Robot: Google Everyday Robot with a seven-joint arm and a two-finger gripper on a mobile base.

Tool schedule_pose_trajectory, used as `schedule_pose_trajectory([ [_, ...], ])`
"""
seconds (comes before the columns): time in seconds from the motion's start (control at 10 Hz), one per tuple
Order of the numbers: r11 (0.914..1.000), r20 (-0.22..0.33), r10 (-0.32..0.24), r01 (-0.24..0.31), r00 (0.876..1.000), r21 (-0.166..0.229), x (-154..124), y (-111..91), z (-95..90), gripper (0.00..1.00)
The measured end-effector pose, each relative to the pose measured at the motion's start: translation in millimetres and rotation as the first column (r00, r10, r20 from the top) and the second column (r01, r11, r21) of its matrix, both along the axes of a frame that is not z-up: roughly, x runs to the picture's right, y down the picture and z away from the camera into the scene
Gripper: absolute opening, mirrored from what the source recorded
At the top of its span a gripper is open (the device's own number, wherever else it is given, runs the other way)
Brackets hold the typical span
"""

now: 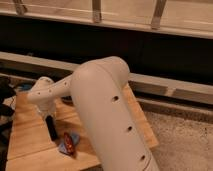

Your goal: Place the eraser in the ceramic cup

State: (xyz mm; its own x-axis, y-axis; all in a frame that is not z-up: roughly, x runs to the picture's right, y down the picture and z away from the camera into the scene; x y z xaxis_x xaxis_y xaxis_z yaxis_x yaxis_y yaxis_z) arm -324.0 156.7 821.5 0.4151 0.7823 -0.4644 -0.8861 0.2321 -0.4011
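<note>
My gripper (50,129) hangs as a dark vertical shape below the white wrist (44,92), low over the left part of the wooden table (30,135). I cannot tell whether the dark shape includes the eraser; no separate black block shows on the table. A red-and-blue object (68,143) lies on the table just right of and in front of the gripper. No ceramic cup shows; my large white arm link (107,110) hides the middle and right of the table.
Dark objects (5,102) sit at the table's left edge, with a small blue thing (25,87) at its far left corner. A dark wall with a pale ledge (170,87) runs behind the table. Speckled floor (185,145) lies to the right.
</note>
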Motion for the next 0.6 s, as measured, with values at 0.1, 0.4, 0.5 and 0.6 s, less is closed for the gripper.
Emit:
schedule_pose_trajectory([
  [0.1,0.9998,0.009,-0.006,0.006,1.0,0.017,-2,-8,-2.1,0.0],
  [0.4,0.9962,0.018,-0.018,0.017,1.0,0.085,-1,-62,-30.7,0.0],
  [0.5,0.9937,-0.002,-0.015,0.015,1.0,0.111,8,-85,-41.2,0.0],
  [0.6,0.991,-0.022,-0.009,0.012,1.0,0.133,17,-104,-47.0,0.0],
])
